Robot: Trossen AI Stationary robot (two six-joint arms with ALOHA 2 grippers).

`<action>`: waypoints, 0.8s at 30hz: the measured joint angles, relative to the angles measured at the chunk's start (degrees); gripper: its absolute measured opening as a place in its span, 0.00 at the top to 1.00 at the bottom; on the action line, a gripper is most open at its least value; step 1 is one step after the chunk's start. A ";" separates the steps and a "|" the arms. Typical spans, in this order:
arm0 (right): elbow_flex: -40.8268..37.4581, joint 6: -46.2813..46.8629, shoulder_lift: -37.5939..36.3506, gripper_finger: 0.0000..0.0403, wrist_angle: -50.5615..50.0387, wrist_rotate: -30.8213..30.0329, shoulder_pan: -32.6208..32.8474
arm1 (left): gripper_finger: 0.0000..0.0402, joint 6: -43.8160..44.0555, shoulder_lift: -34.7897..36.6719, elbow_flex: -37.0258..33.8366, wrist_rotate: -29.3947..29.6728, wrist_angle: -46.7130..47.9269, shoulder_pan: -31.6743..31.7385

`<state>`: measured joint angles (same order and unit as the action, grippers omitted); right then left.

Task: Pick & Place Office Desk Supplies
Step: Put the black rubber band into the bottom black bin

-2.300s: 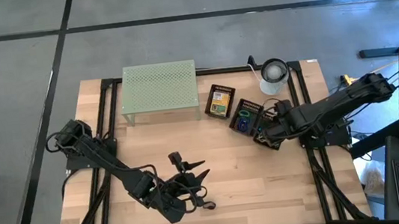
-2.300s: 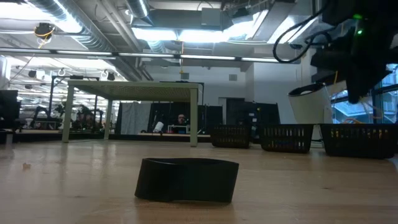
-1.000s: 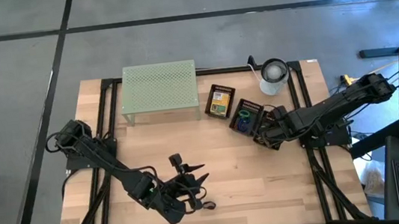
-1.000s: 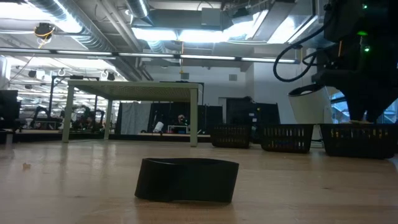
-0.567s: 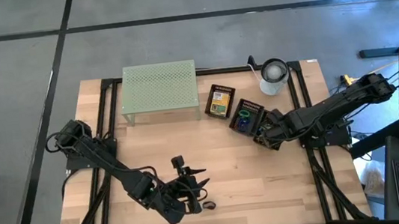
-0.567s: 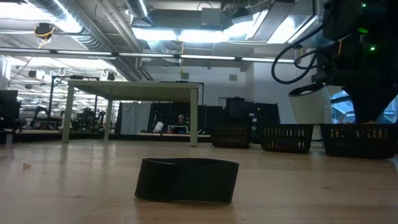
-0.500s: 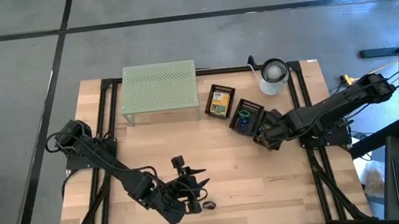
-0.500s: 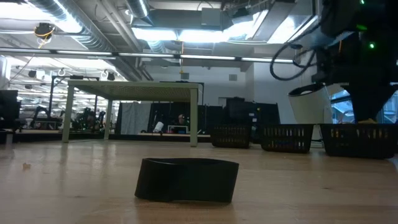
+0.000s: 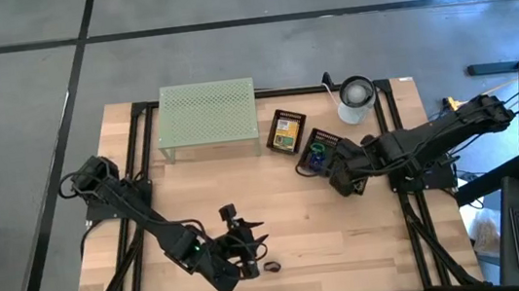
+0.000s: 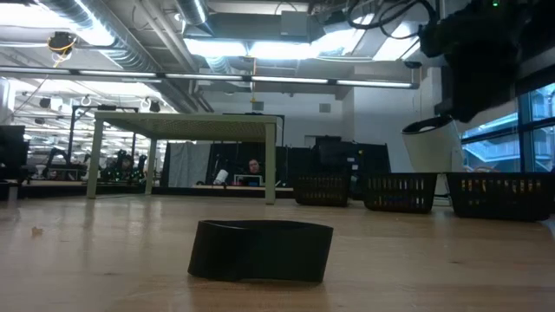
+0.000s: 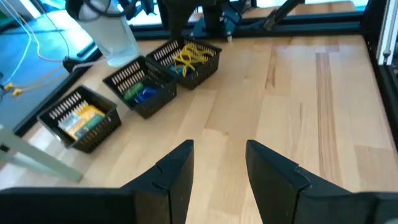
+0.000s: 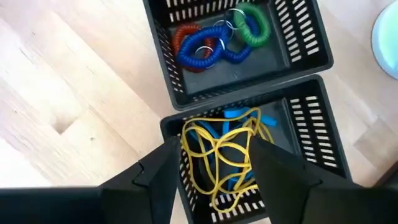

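Three black baskets stand at the far right of the table: one with a yellow-green box (image 9: 285, 133), one with red, blue and green coils (image 12: 217, 37), one with yellow and blue rubber bands (image 12: 225, 155). My right gripper (image 12: 211, 171) hangs open above the rubber-band basket (image 9: 351, 176), pointing down, with nothing between its fingers. My left gripper (image 11: 217, 165) is open near the table's near edge, above bare wood. A small black band (image 10: 260, 250) lies flat on the table just beside my left gripper (image 9: 248, 237), toward the near right (image 9: 271, 266).
A pale green perforated rack (image 9: 208, 119) stands on its legs at the far left. A white cup (image 9: 355, 98) stands at the far right, behind the baskets. The wood between the two arms (image 9: 297, 215) is bare.
My right gripper has risen from the rubber-band basket and rolled about its own axis, staying over the same basket. My left gripper has turned a little in place. The baskets and the black band have stayed where they were.
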<state>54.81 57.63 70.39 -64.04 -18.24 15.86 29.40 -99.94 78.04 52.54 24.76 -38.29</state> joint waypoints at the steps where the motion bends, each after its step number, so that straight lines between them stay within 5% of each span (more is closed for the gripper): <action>1: 0.00 0.14 0.00 0.52 0.03 0.54 0.00 | 0.65 0.89 0.00 0.00 -0.08 0.92 -0.21; 11: -0.02 -2.24 0.00 0.52 16.08 2.13 4.80 | 0.65 3.96 -2.16 0.00 -12.90 2.08 -0.54; 24: -0.04 -18.86 1.94 0.52 43.97 -7.41 14.37 | 0.57 -1.28 -13.43 -0.05 -27.94 -8.63 -0.26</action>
<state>54.76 38.77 72.33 -20.08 -25.65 30.23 28.12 -113.37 77.99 24.60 16.13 -38.55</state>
